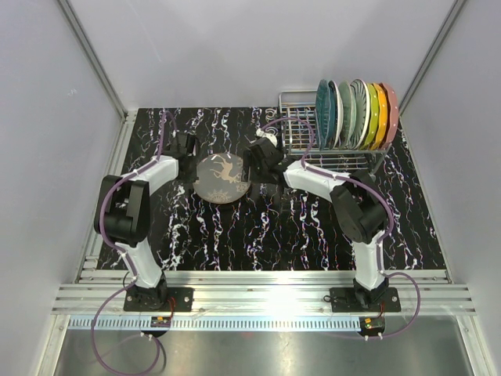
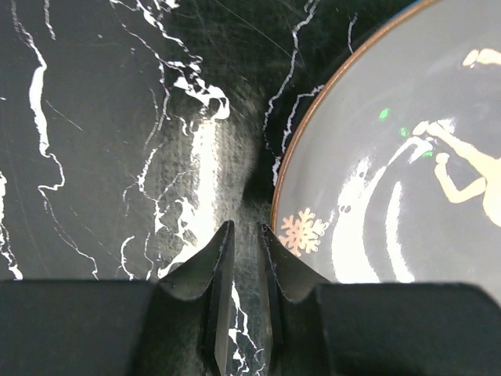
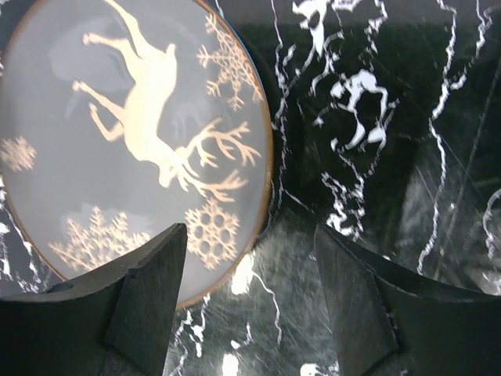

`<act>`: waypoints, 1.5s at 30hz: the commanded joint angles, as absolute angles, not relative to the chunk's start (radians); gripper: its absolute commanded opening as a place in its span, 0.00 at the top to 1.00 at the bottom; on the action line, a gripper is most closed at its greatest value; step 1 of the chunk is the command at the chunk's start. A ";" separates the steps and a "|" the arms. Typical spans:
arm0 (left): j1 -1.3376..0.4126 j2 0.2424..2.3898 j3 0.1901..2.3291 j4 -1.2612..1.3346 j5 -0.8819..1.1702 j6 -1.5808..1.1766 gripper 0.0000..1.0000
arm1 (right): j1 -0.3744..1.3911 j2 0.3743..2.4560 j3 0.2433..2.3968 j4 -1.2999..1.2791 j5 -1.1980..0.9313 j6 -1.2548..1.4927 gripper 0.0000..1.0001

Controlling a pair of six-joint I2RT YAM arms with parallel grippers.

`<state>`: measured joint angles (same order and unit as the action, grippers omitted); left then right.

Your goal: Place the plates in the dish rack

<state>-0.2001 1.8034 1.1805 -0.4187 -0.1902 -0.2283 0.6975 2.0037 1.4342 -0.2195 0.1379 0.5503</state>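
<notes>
A dark grey plate with a pale deer and snowflake motif lies flat on the black marbled table. My left gripper is just left of it, jaws almost together and empty. In the left wrist view the gripper is beside the plate's rim. My right gripper is at the plate's right edge. In the right wrist view it is open, its left finger over the plate, its right finger over the table. The chrome dish rack at the back right holds several upright plates.
The racked plates, teal through to pink, fill the rack's right side; its left slots show bare wire. Grey walls enclose the table. An aluminium rail runs along the near edge by the arm bases.
</notes>
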 commanded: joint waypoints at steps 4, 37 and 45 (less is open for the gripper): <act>-0.215 1.813 1.227 -0.402 -0.187 -0.225 0.81 | 0.670 2.031 1.505 -0.158 0.100 0.594 0.26; -0.273 1.867 1.266 -0.454 -0.245 -0.189 0.81 | 0.637 2.141 1.548 -0.077 -0.029 0.680 0.34; -0.282 1.878 1.275 -0.465 -0.255 -0.184 0.81 | 0.637 2.108 1.539 -0.066 -0.023 0.673 0.37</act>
<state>-0.2642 1.8698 1.2312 -0.4839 -0.2630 -0.1883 0.6365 2.1326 1.5158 -0.1242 0.0063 0.6487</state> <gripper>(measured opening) 0.187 0.638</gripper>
